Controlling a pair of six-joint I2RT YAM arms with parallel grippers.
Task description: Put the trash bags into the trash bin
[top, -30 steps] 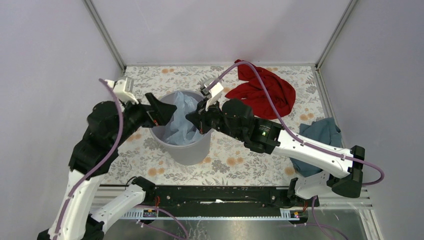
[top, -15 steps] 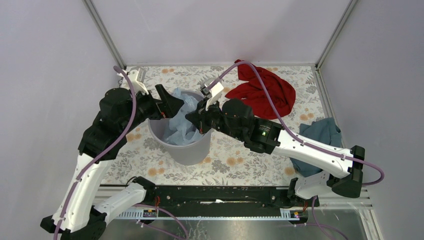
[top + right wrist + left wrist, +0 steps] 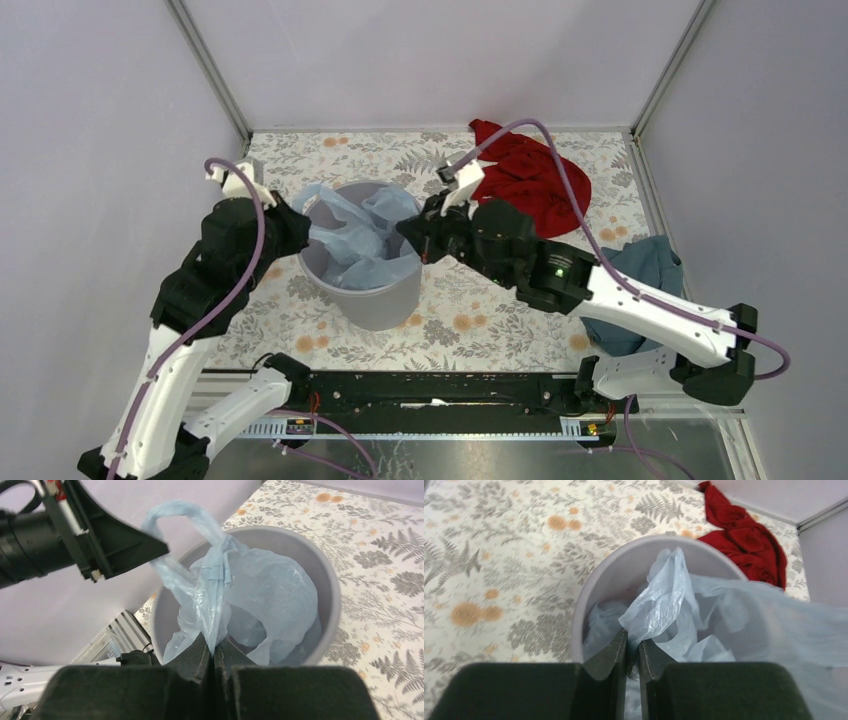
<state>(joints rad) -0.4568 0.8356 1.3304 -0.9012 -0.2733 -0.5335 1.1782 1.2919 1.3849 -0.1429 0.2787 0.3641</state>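
Tabletop (image 3: 480, 320): flat, covered in a floral-printed sheet of grey ferns and orange blooms.

Light-grey round plastic bin (image 3: 375, 300): set upright left of the middle, nearer the left edge than the right. Its rim (image 3: 614, 565) is seen open from the left wrist.

Thin, translucent pale-blue plastic bag (image 3: 360, 245): lodged mostly inside the bin, its upper part drawn out above the rim towards both sides. One handle loop (image 3: 185, 515) is raised over the left side. How far the bag reaches down the bin cannot be told.

Crumpled red cloth (image 3: 540, 185): laid in the far right corner, apart from the bin.

Dark teal cloth (image 3: 650, 265): bunched against the right edge, partly hidden by the right arm.

Left gripper (image 3: 632, 642): held over the bin's left rim, fingers pinched together on a fold of the bag.

Right gripper (image 3: 214, 647): held at the right rim, fingers likewise clamped on the bag.
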